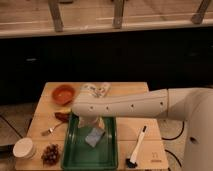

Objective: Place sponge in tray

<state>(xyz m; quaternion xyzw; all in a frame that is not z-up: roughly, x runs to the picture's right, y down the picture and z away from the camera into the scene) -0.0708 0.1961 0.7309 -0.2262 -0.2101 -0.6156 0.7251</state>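
The grey-blue sponge lies flat inside the green tray on the wooden table, in the tray's far half. My white arm reaches in from the right across the table. My gripper hangs below the arm's end, just above and behind the sponge, over the tray's far part.
An orange bowl sits at the back left. A white-handled black brush lies right of the tray. A fork, a white cup, a dark grape bunch and a clear packet also lie on the table.
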